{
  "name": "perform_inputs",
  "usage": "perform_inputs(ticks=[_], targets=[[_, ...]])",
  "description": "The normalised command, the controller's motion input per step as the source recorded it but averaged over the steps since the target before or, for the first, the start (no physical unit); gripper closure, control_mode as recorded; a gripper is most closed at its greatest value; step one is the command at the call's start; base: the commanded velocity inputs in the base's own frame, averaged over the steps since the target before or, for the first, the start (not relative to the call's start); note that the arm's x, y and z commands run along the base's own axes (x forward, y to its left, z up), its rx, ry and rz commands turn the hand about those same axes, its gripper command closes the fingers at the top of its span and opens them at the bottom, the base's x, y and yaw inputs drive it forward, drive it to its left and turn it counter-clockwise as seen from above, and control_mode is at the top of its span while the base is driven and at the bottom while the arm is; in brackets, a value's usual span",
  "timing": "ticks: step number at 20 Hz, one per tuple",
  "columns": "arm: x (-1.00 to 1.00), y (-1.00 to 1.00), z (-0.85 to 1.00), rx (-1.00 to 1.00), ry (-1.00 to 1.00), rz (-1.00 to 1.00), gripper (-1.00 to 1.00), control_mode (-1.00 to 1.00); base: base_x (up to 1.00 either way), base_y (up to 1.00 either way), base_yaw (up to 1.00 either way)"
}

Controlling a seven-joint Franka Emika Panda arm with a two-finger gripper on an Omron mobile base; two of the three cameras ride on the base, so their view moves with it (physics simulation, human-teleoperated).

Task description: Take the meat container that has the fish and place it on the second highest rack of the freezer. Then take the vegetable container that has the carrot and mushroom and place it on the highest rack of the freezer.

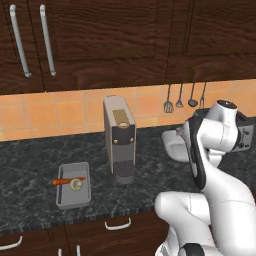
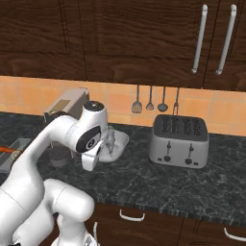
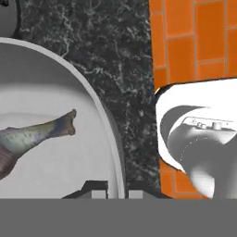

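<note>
The fish (image 3: 34, 134) lay in a pale dish (image 3: 99, 111) on the dark marbled tabletop (image 1: 30, 160); the hand (image 3: 116, 190) seemed clamped on its rim; orange tiles (image 1: 60, 112) behind.

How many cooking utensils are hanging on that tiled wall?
4, hung in one row above the counter, left of the toaster: a slotted turner, a small spoon, a ladle and a fork. None looks hidden.

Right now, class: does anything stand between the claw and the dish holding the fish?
No. In the hand view the claw is shut on the rim of the white dish, its tips on either side of the rim, with the fish lying inside.
</note>
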Motion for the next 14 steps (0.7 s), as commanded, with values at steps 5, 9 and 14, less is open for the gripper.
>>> perform_inputs(ticks=[5,9,14], targets=[[-0.47,0.58,0.77,0.02,0.08,-0.2,1.0,-1.0,0.0,0.0,0.0],[-0.33,0.26,0.62,0.0,0.11,0.0,1.0,-1.0,0.0,0.0,0.0],[-0.09,-0.11,0.24,-0.03,0.08,0.0,1.0,-1.0,0.0,0.0,0.0]])
